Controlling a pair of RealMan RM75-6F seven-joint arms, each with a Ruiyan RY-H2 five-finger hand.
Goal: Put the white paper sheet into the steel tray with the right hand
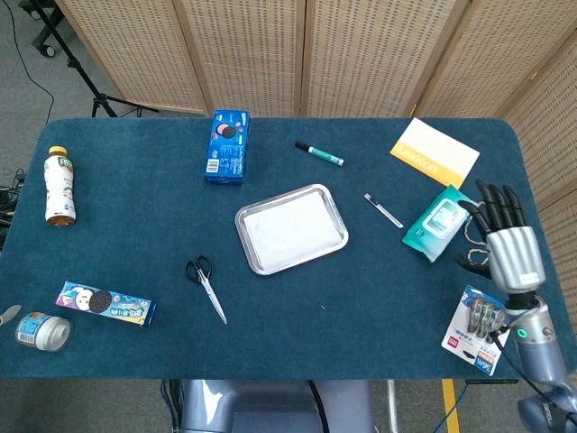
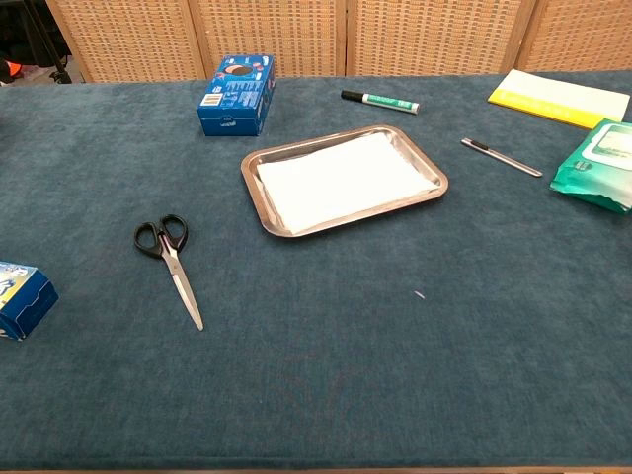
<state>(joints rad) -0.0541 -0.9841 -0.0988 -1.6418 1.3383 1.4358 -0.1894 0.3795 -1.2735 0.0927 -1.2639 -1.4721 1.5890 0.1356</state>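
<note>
The white paper sheet (image 1: 290,225) (image 2: 344,179) lies flat inside the steel tray (image 1: 253,264) (image 2: 254,190) at the middle of the table. My right hand (image 1: 507,245) hovers far to the right, over the table's right edge by the rope coil, fingers spread and holding nothing. It is out of the chest view. My left hand shows in neither view.
Scissors (image 1: 206,284) lie left of the tray. A blue cookie box (image 1: 226,146), green marker (image 1: 319,153) and pen (image 1: 383,210) sit behind and right of it. A wipes pack (image 1: 437,222), yellow booklet (image 1: 435,153), rope coil (image 1: 505,252) and a packaged item (image 1: 480,328) crowd the right side. A bottle (image 1: 59,185), cookie pack (image 1: 106,303) and jar (image 1: 41,331) lie on the left.
</note>
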